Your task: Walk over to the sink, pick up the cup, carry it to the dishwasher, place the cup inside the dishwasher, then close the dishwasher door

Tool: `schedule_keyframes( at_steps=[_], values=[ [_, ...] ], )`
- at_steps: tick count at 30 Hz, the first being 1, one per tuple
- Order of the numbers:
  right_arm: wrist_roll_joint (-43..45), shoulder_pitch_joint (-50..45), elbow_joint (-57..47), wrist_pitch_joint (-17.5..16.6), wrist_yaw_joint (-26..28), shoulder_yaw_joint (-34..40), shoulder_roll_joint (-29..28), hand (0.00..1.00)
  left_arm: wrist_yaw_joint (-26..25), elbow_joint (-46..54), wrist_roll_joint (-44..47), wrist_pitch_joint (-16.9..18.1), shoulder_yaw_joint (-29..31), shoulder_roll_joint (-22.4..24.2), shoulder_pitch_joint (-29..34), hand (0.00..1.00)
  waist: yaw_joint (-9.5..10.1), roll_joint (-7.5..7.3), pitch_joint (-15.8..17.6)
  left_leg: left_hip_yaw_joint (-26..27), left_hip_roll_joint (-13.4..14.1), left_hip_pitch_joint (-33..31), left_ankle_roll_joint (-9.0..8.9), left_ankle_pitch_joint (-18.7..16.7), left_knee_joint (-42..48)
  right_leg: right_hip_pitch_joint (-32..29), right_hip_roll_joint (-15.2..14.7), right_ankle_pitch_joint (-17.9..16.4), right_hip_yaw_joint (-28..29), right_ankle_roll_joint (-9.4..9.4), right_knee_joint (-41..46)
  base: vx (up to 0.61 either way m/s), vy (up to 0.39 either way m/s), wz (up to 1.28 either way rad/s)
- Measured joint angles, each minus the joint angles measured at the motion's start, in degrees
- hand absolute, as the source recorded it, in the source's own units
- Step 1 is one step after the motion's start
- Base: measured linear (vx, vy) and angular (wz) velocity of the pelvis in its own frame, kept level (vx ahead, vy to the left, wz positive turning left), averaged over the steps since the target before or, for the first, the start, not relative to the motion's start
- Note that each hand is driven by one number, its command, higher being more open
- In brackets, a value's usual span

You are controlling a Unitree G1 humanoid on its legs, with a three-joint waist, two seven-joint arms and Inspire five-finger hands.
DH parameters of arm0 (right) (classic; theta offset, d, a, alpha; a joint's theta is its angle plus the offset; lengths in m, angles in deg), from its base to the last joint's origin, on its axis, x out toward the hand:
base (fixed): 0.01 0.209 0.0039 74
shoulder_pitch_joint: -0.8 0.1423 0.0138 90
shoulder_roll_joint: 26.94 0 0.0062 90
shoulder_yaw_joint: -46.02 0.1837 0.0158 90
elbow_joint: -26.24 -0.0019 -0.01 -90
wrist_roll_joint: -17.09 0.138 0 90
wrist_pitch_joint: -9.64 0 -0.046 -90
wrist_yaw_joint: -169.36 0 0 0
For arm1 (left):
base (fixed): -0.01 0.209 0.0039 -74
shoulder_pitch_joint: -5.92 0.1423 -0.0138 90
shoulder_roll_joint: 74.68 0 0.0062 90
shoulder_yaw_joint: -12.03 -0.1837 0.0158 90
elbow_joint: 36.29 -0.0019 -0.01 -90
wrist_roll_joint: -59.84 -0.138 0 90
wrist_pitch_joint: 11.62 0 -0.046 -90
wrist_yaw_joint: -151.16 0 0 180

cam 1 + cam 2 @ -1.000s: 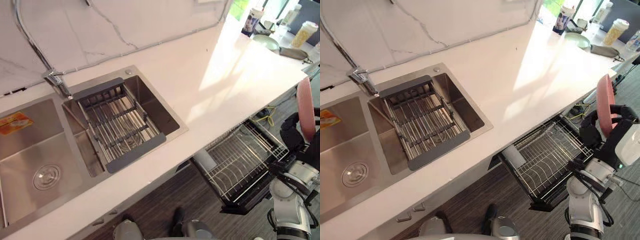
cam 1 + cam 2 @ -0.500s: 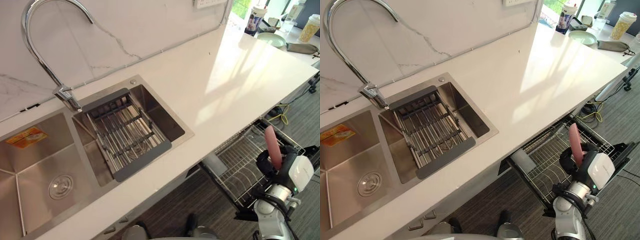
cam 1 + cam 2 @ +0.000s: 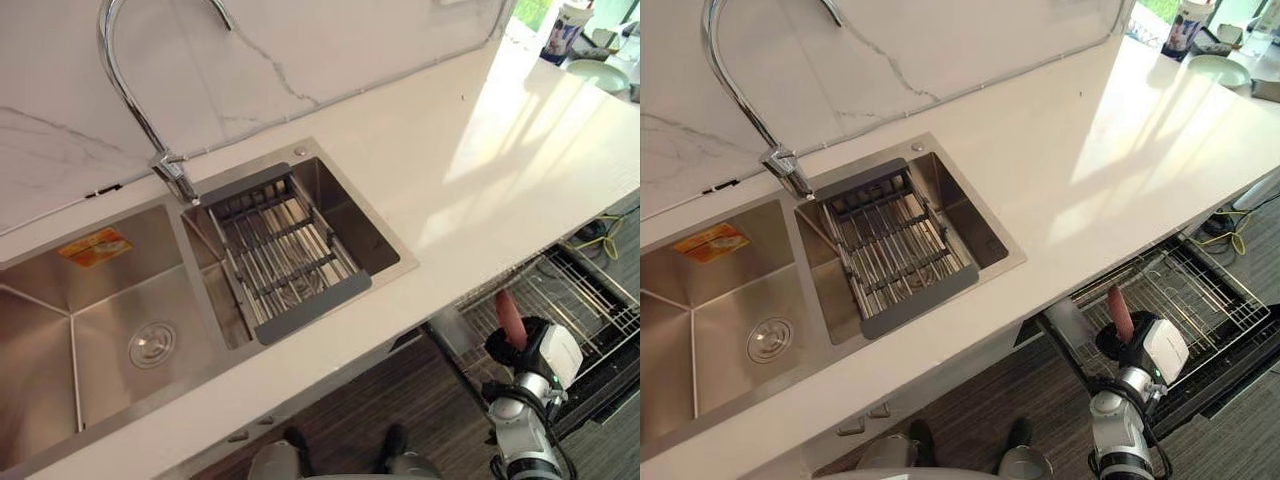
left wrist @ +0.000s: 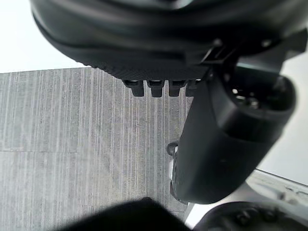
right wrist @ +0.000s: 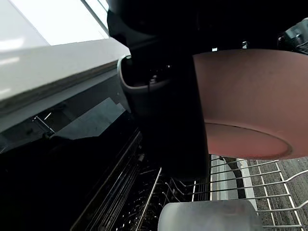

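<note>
The pink cup (image 5: pixel 250 101) is in my right hand (image 3: pixel 530 352), whose fingers and thumb (image 5: pixel 163 120) are curled round it. In the eye views the cup (image 3: pixel 1120 312) is held low, rim sideways, just above the near left part of the pulled-out dishwasher rack (image 3: pixel 1205 290), below the counter's edge. The wire rack (image 5: pixel 226 178) lies right beneath the cup. My left hand (image 4: pixel 226 139) hangs over the striped floor with relaxed fingers and holds nothing.
A grey cylinder (image 5: pixel 207 216) lies in the rack near the cup. The steel double sink (image 3: pixel 100 330) holds a grey drain rack (image 3: pixel 285 250) under a tall faucet (image 3: pixel 130 90). The white counter (image 3: pixel 480 170) carries a cup (image 3: pixel 562 20) and a plate (image 3: pixel 600 72) far right.
The whole picture has shifted, so the camera has moved. My right hand has sunk with the pink cup, from well above the rack to just over its near left part.
</note>
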Motion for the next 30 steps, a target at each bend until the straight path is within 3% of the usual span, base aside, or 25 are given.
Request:
schedule_keyframes(
  at_steps=[6,15,16,25,30],
  values=[
    [2.4,12.6,6.5,4.6,-0.1,-0.2,9.1,0.0,1.9,2.1,0.1,-0.1,0.0,0.1,-3.4,1.0,0.87,1.3,5.9,-2.0,-0.7,-5.7,1.35,1.2,1.3,-4.1,-0.6,1.1,-1.6,0.02,0.0,-0.06,0.045,0.15],
    [7.0,21.7,14.1,9.8,0.0,-0.4,17.2,0.0,3.5,3.9,0.8,0.0,-0.3,0.1,-5.6,1.0,0.71,3.52,11.1,-6.1,-3.1,-10.3,1.9,1.5,1.5,-8.9,-2.2,3.6,-0.3,-0.11,0.4,0.0,0.069,-0.05],
    [7.0,22.2,14.7,10.5,0.2,-0.4,18.4,1.0,3.6,4.0,1.5,0.0,-1.3,-0.1,-5.7,1.0,0.68,3.78,11.6,-6.5,-3.5,-10.4,1.91,1.5,1.4,-9.4,-2.4,3.8,0.2,-0.03,0.4,-0.01,0.058,-0.13],
    [9.3,22.3,15.2,11.7,1.6,-1.4,20.9,1.0,3.6,3.6,2.5,-0.3,-4.4,-1.7,-6.8,1.0,-0.66,3.93,12.0,-6.3,-4.9,-11.2,2.05,1.9,0.0,-12.0,-3.4,4.6,2.3,0.42,0.4,-0.01,0.058,-0.1],
    [15.7,22.4,16.3,7.6,6.9,-2.6,20.0,1.0,3.6,2.9,2.5,-0.2,-6.1,-2.0,-7.6,1.0,-0.63,4.28,12.4,-5.9,-5.3,-11.0,2.18,2.1,-0.9,-12.7,-3.7,5.0,3.1,0.36,0.4,0.02,0.041,-0.07]
  ],
)
